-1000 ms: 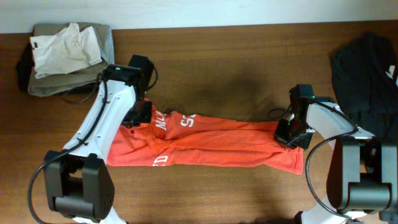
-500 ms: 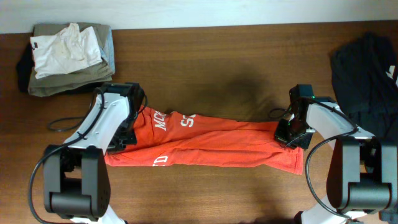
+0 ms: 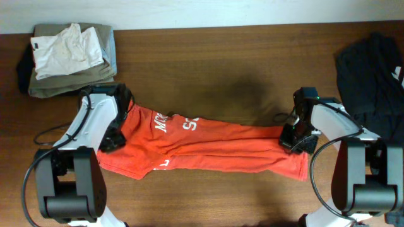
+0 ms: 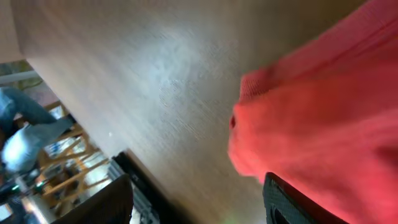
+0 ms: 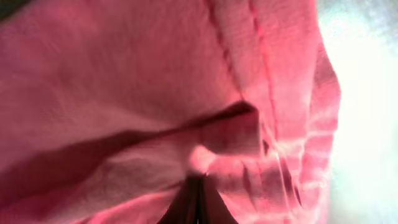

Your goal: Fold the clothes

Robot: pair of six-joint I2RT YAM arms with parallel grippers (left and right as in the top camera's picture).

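Note:
The clothes, a red-orange T-shirt (image 3: 208, 148) with white lettering (image 3: 173, 123), lie folded into a long strip across the table's middle. My left gripper (image 3: 110, 140) sits at the shirt's left end. In the left wrist view this gripper (image 4: 196, 208) is open, with bare wood between its dark fingers (image 4: 292, 202) and the shirt's edge (image 4: 323, 112) beside the right finger. My right gripper (image 3: 291, 142) rests on the shirt's right end. In the right wrist view it (image 5: 198, 202) is shut, pinching a fold of the red cloth (image 5: 124, 93).
A pile of khaki-grey garments with a white top (image 3: 66, 53) lies at the back left corner. A dark garment (image 3: 372, 69) is heaped at the back right. My left arm's thin cable (image 3: 47, 133) loops above the wood left of the shirt.
My left gripper pulled the shirt's left end toward the front left, then opened and let go. The right gripper stayed put, still shut.

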